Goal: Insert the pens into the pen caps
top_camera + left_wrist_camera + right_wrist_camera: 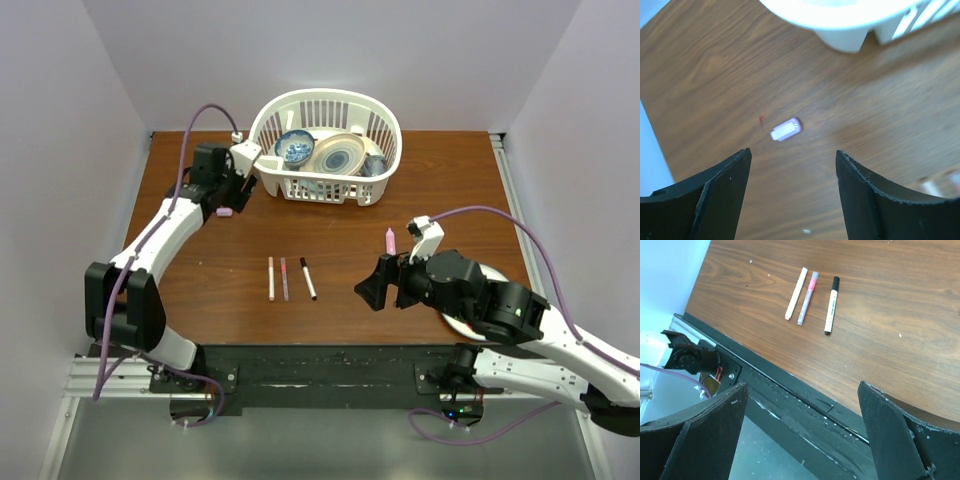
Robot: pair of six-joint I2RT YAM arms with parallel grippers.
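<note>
Pens: the white pen [796, 293], the pink-banded pen [807, 297] and the black-ended pen [831, 305] lie side by side ahead of the right gripper [800, 435], well apart from it and uncapped.
Highlighter [390, 238]: on the table just beyond the right wrist, outside that wrist camera's view.
Pen cap [786, 129]: a pale lilac stub on its side, ahead of the left gripper [792, 195], roughly in line with the gap between its fingers, untouched.
Left gripper: jaws spread wide, empty, above the table [715, 65]; the white basket [840, 20] sits just beyond the cap.
Right gripper: jaws spread wide, holding nothing.
Step in hand: apparently the left arm lining up to pick the cap; no pen and cap are joined yet.
Next move: probably lower the fingers either side of the cap and pinch across its short width, well centred because it is tiny.
Other caps: none visible.
</note>
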